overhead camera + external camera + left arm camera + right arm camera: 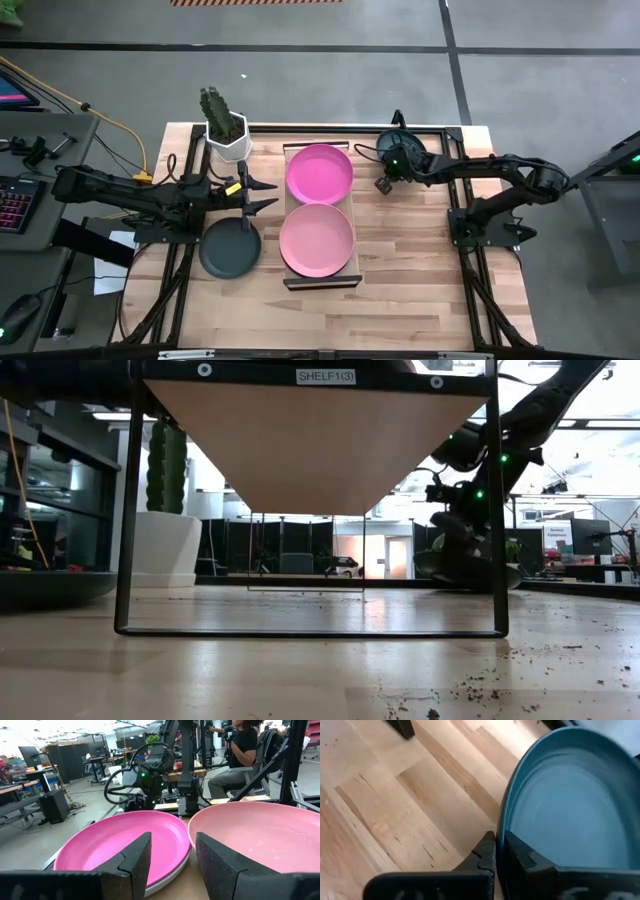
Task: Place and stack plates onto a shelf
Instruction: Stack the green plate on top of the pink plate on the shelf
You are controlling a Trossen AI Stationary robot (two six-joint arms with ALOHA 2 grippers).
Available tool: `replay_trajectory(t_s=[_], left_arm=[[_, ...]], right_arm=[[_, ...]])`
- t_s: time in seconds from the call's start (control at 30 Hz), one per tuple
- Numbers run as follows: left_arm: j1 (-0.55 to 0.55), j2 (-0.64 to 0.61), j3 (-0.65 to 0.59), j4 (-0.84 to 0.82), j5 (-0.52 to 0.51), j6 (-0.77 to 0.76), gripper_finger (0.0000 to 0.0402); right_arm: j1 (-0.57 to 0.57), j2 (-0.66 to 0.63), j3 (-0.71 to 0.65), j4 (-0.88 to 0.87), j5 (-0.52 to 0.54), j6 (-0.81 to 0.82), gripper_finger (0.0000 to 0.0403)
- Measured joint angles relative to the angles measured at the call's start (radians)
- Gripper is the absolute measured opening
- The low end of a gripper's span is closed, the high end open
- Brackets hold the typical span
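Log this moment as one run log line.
right pincer: shut on teal plate, right of shelf | left pincer: open, beside shelf | shelf: two pink plates | table: one dark plate

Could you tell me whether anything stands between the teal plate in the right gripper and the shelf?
Nothing visible does. The right gripper holds the teal plate beside the shelf, with only bare tabletop between; two pink plates already lie on it.

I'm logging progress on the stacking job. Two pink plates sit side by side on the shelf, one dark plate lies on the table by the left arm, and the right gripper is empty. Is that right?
Not quite. The right gripper is not empty: the right wrist view shows it shut on the rim of a teal plate. The rest holds: both pink plates sit on the shelf, and the dark plate lies by the left arm.
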Motion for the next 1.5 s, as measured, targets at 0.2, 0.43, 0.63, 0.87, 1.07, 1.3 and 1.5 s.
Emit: replay_trajectory(t_s=[0.2,0.43,0.63,0.87,1.07,1.3,1.5], left_arm=[[0.0,0.0,0.0,0.0,-0.011,0.01,0.0143],[0.0,0.0,0.0,0.0,-0.022,0.015,0.0143],[0.0,0.0,0.0,0.0,-0.022,0.015,0.0143],[0.0,0.0,0.0,0.0,-0.022,0.015,0.0143],[0.0,0.0,0.0,0.001,-0.022,0.015,0.0143],[0.0,0.0,0.0,0.017,-0.023,0.015,0.0143],[0.0,0.0,0.0,0.016,-0.023,0.015,0.0143]], right_arm=[[0.069,-0.091,0.003,-0.006,0.085,-0.038,0.0],[0.226,-0.187,0.025,0.083,0.23,-0.19,0.0],[0.398,-0.196,0.026,0.272,0.238,-0.499,0.0],[0.562,-0.196,0.027,0.427,0.291,-0.778,0.0],[0.625,-0.196,0.03,0.48,0.28,-0.854,0.0],[0.648,-0.149,0.096,0.478,0.233,-0.852,0.0],[0.639,-0.055,0.227,0.309,0.235,-0.954,0.0]])
